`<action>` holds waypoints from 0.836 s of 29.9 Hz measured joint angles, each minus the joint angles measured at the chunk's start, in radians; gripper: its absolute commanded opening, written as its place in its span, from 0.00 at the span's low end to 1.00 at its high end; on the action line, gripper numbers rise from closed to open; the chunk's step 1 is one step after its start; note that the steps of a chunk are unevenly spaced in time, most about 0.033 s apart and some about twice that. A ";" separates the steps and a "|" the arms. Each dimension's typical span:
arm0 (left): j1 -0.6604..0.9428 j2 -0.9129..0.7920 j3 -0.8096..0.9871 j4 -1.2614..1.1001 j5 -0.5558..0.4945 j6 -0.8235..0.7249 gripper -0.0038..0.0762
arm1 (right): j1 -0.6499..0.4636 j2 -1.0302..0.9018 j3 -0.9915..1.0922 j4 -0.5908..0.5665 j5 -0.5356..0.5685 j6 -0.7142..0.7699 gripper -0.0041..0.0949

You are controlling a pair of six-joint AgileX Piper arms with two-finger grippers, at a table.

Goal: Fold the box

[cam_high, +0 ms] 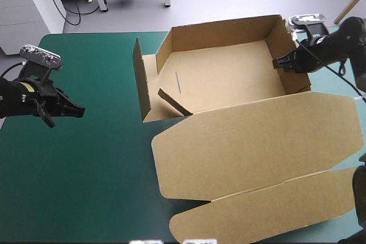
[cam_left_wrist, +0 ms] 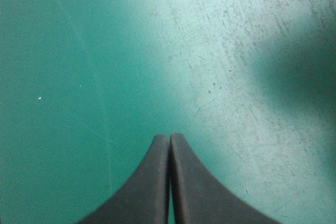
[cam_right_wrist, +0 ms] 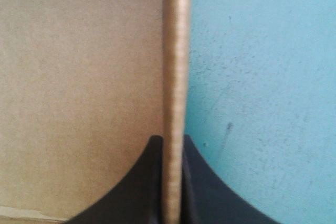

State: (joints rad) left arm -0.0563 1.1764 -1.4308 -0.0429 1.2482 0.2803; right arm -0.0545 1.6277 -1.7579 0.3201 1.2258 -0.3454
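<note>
The box is seen at the tabletop's two o'clock quarter as an open tray, walls raised, with the lid laid flat toward six o'clock. The tray's three o'clock wall is pinched edge-on by the right gripper, its black fingers all but closed on the brown board. At nine o'clock of the box, well apart, the left gripper is held over the bare teal-green cover, fingers clenched together on nothing. A small inner flap is seen leaning at the tray's seven o'clock corner.
</note>
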 measured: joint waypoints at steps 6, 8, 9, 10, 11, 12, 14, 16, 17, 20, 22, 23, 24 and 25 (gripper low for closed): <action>0.000 0.029 0.023 -0.019 -0.001 -0.012 0.04 | -0.056 -0.113 0.000 0.005 0.011 -0.043 0.02; 0.001 0.041 0.058 -0.025 -0.013 -0.011 0.04 | -0.068 -0.143 0.000 0.007 0.015 -0.052 0.02; 0.006 0.045 0.077 -0.029 -0.025 -0.011 0.04 | -0.072 -0.156 0.000 0.007 0.017 -0.054 0.02; 0.013 0.049 0.097 -0.037 -0.039 -0.010 0.05 | -0.075 -0.167 0.000 0.007 0.018 -0.054 0.02; 0.026 0.053 0.130 -0.054 -0.065 -0.009 0.06 | -0.076 -0.176 0.000 0.007 0.019 -0.054 0.02; 0.037 0.057 0.161 -0.069 -0.085 -0.006 0.07 | -0.078 -0.182 0.000 0.007 0.020 -0.054 0.02; 0.066 0.059 0.228 -0.124 -0.140 0.026 0.07 | -0.078 -0.193 -0.001 0.011 0.020 -0.055 0.02; 0.096 0.060 0.292 -0.212 -0.191 0.082 0.07 | -0.079 -0.197 -0.001 0.025 0.020 -0.057 0.02; 0.109 0.061 0.327 -0.266 -0.212 0.123 0.07 | -0.079 -0.198 -0.002 0.032 0.020 -0.058 0.02; 0.129 0.072 0.423 -0.429 -0.277 0.235 0.07 | -0.079 -0.198 -0.002 0.057 0.020 -0.058 0.02; 0.130 0.083 0.477 -0.529 -0.319 0.296 0.07 | -0.079 -0.198 -0.002 0.070 0.020 -0.061 0.02; 0.130 0.091 0.504 -0.582 -0.338 0.322 0.07 | -0.079 -0.198 -0.002 0.077 0.020 -0.060 0.02; 0.130 0.098 0.522 -0.625 -0.352 0.342 0.07 | -0.079 -0.198 -0.002 0.081 0.020 -0.061 0.02; 0.130 0.109 0.541 -0.673 -0.368 0.362 0.07 | -0.079 -0.198 -0.002 0.084 0.020 -0.062 0.02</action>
State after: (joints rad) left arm 0.0738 1.2855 -0.8900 -0.7161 0.8800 0.6428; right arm -0.1338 1.4298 -1.7598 0.4037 1.2461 -0.4070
